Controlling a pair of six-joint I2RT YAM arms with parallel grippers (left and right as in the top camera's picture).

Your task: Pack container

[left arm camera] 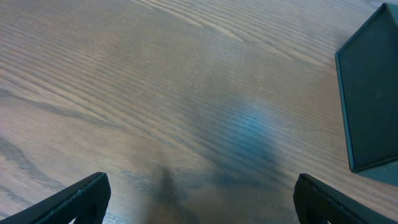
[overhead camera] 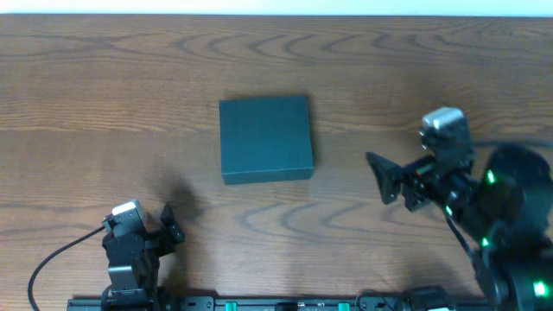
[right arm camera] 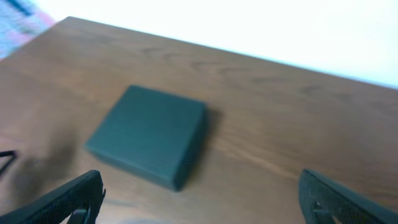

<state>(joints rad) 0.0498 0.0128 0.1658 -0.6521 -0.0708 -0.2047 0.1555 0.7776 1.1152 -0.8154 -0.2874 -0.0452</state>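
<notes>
The container (overhead camera: 264,138) is a dark teal square box that lies with its lid down in the middle of the wooden table. In the left wrist view the container (left arm camera: 372,93) shows at the right edge, and in the right wrist view the container (right arm camera: 149,134) lies ahead and to the left. My left gripper (overhead camera: 167,223) is near the table's front edge, left of the box and well short of it, open with nothing between its fingers (left arm camera: 81,199). My right gripper (overhead camera: 380,177) is to the right of the box, pointing at it, open and empty; its fingers (right arm camera: 339,199) stand wide apart.
The wooden table (overhead camera: 104,95) ends at a pale edge along the far side. A black cable (overhead camera: 52,259) loops at the front left beside the left arm. The right arm's raised dark links fill the front right corner.
</notes>
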